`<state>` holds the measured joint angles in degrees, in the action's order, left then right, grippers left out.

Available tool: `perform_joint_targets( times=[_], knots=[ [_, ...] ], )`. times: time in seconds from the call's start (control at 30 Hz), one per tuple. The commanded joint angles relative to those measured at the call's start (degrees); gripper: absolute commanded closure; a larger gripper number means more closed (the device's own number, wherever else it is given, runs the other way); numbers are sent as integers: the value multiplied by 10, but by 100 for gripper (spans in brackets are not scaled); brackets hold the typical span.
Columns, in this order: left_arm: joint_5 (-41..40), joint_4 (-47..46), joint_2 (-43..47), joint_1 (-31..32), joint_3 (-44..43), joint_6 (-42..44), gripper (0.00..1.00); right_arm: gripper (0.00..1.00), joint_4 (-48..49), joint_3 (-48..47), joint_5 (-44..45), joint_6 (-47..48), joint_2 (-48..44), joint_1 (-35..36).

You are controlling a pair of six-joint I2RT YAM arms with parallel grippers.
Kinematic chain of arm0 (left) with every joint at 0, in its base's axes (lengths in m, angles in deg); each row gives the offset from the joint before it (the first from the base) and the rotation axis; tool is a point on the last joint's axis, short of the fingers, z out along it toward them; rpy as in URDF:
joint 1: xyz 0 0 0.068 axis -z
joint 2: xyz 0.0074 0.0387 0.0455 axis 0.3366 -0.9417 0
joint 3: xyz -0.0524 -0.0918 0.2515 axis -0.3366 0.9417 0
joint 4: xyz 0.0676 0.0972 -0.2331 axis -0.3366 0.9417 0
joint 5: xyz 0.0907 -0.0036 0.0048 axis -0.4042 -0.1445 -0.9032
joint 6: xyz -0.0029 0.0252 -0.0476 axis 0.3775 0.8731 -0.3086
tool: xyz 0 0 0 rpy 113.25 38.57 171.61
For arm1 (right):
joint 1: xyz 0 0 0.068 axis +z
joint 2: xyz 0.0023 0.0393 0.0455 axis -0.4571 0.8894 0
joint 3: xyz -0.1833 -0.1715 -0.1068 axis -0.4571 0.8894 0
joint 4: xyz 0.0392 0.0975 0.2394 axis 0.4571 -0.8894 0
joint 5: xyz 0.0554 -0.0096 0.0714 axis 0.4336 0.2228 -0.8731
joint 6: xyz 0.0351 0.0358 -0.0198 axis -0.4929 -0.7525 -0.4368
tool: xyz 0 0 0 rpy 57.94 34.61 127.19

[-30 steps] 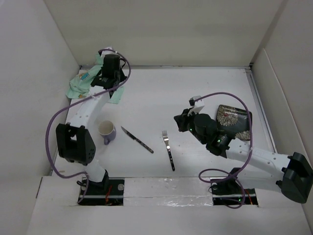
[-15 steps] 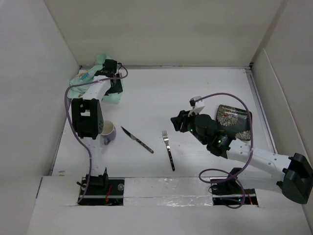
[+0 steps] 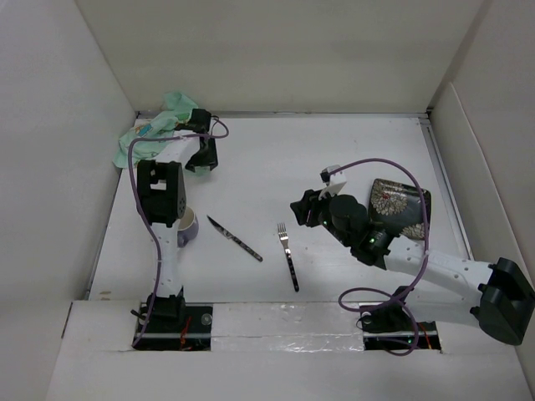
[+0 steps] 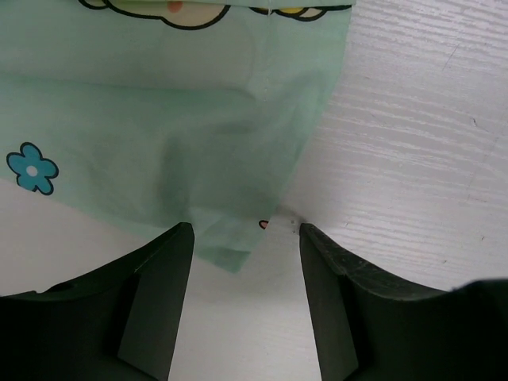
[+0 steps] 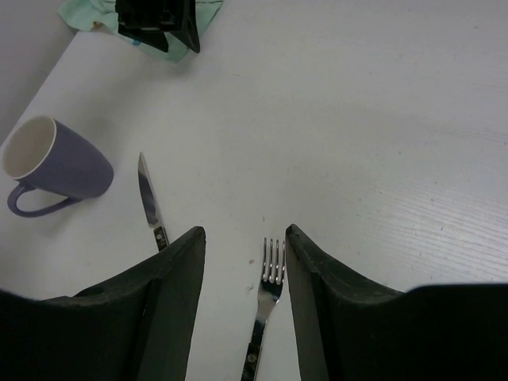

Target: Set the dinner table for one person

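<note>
Handling: the table (image 3: 334, 159) is rigid, flat, matte and fixed. You grip nothing on it; you only set things down on it, and they should sit steady.
Where: it fills the floor between the white panels (image 3: 276, 58), with the arm bases at its near edge.
Soft item: the cloth (image 4: 159, 119) is light and limp, bunched in the far-left corner; pinch its loose corner.
Left: the left gripper (image 4: 244, 230) has its jaws apart, straddling that corner.
Containers: the mug (image 5: 55, 163) stands near the left edge with nothing visible inside. The plate (image 3: 401, 205), by the right edge, is bare where you can see it; both look breakable.
Cutlery: the knife (image 5: 149, 198) and fork (image 5: 266, 309) lie toward the near edge, thin and slippery.
Right: the right gripper (image 5: 244, 232) has its jaws apart over the fork tines, holding nothing.
</note>
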<state>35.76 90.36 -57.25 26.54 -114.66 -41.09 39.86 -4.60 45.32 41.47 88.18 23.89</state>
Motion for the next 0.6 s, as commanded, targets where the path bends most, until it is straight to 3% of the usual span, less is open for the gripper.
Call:
perform_joint_targets(
  times=[0.0,0.07,0.2,0.23,0.33,0.57],
  knots=[
    [-17,16,-10,5,-14,9,47,49,26,-15,6,9,-6,5],
    [-30,16,-17,10,-10,10,49,49,33,-11,13,8,-10,5],
    [-43,7,-18,16,-2,8,71,49,29,-11,15,6,-16,5],
    [-42,4,-16,16,-2,9,82,49,30,-9,19,5,-16,5],
    [-39,6,-16,21,-8,10,100,49,29,-11,19,6,-16,5],
    [79,-24,15,81,-93,-19,100,49,34,-14,28,5,3,5]
  ],
)
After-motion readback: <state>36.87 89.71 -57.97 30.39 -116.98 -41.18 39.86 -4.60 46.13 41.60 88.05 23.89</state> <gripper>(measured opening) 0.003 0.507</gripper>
